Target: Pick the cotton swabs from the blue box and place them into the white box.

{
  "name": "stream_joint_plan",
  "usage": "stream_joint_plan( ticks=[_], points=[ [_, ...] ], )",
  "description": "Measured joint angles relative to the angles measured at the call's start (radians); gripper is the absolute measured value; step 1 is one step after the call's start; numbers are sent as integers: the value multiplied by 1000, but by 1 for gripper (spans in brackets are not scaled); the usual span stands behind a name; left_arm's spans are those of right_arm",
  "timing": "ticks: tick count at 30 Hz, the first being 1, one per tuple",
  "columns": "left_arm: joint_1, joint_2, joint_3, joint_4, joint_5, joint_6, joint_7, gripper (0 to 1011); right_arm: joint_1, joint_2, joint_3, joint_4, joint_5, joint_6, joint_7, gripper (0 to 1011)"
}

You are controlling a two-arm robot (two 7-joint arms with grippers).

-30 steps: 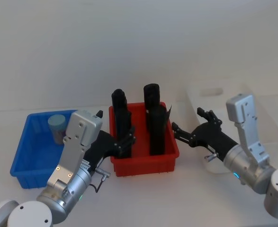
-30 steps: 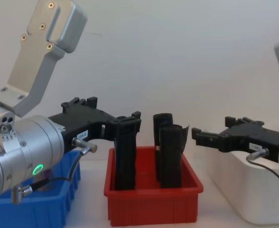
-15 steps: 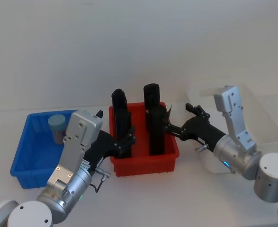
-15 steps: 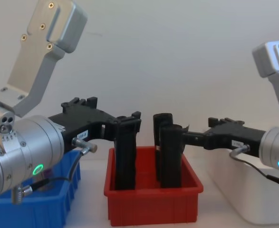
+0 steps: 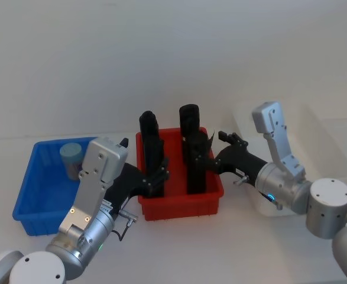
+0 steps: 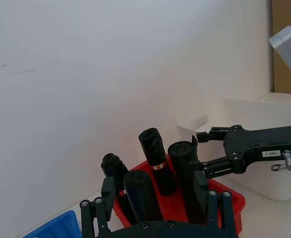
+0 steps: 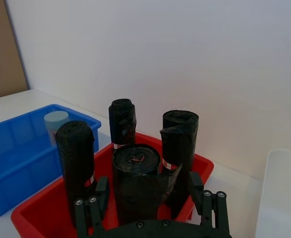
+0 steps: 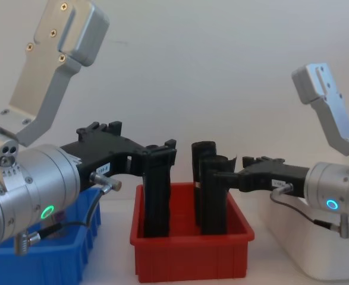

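Observation:
One tub of cotton swabs (image 5: 71, 157) with a pale lid stands in the far corner of the blue box (image 5: 40, 192) at the left, also seen in the right wrist view (image 7: 55, 124). The white box (image 5: 327, 142) stands at the right. My left gripper (image 5: 159, 176) is open at the red bin's front-left black roll, its fingers (image 6: 105, 191) spread wide around the rolls. My right gripper (image 5: 206, 160) is open over the red bin's right side, with a black roll (image 7: 137, 181) between its fingers (image 7: 195, 187).
A red bin (image 5: 182, 201) holding several tall black rolls (image 5: 190, 121) stands between the blue box and the white box. Both arms reach over it from either side. A white wall rises close behind the table.
My right gripper has swung left, from above the white box to the red bin's right black roll. The left arm and the cotton swabs have not moved.

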Motion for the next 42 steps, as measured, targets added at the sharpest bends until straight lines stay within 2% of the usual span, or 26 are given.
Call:
stream_joint_plan(
  ticks=[2,21,27,32,34,35,38,42],
  points=[
    [0,0,0,0,0,0,0,1004,27,-9,-2,47,1,-7,15,1001],
    [0,0,0,0,0,0,0,1004,166,-55,-15,291,-3,-70,91,1001],
    [0,0,0,0,0,0,0,1004,214,-70,-18,377,-6,-104,109,893],
    [0,0,0,0,0,0,0,1004,251,-82,-20,446,-7,-133,118,734],
    [0,0,0,0,0,0,0,1004,260,-84,-20,462,-8,-142,120,707],
    [0,0,0,0,0,0,0,1004,269,-87,-21,479,-8,-149,122,636],
    [0,0,0,0,0,0,0,1004,282,-91,-20,505,-8,-163,124,566],
    [0,0,0,0,0,0,0,1004,293,-93,-16,525,-7,-178,126,533]
  ],
)
